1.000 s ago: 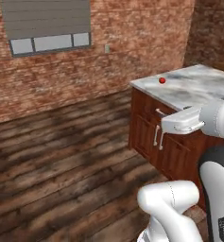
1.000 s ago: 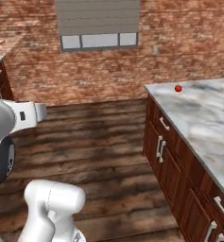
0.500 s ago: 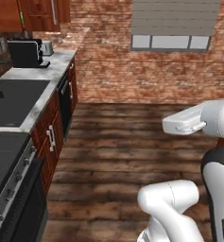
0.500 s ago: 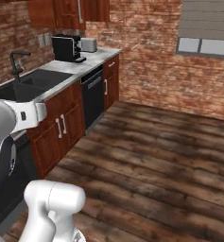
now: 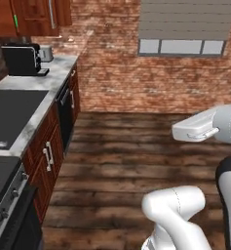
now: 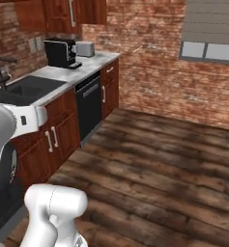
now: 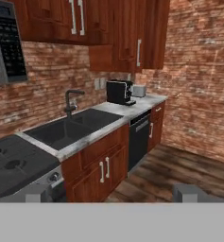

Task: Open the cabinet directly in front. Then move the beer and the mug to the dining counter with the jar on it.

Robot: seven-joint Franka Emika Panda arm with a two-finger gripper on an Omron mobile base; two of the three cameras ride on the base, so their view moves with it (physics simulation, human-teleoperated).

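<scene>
The cabinet (image 7: pixel 132 33) hangs high on the brick wall, dark red-brown with long grey vertical bar handles, and its doors stand open, swung out from their frames. In the hand view it sits straight above the black coffee machine (image 7: pixel 119 92), which makes a good marker for the rest. In the left base view the cabinet (image 5: pixel 36 17) shows at the top left corner, again over the coffee machine (image 5: pixel 22 58); a small strip of bright green shows beside its door, too small to say what it is. In the right base view the cabinet (image 6: pixel 70 14) runs along the top edge above the machine (image 6: pixel 60 52).

The coffee machine stands on a marble worktop (image 7: pixel 146 101), with a small silver toaster (image 7: pixel 139 90) just beside it on the far side. On the near side of the machine the worktop holds a black sink (image 7: pixel 68 127) with a dark tap (image 7: pixel 71 101) rising behind it. Below the machine a black dishwasher (image 7: pixel 138 139) sits between red-brown base cabinets (image 7: pixel 101 168) with short handles. Further along from the sink comes a black stove (image 7: pixel 14 165), with a microwave (image 7: pixel 7 42) mounted above it.

The jaws (image 7: pixel 113 194) are released, wide apart with nothing between them, well short of the worktop. The two fingertips (image 7: pixel 189 193) show at the bottom of the hand view over a dark wooden floor (image 6: pixel 159 164). A shuttered window (image 5: pixel 185 24) sits in the brick wall across the room from the machine.
</scene>
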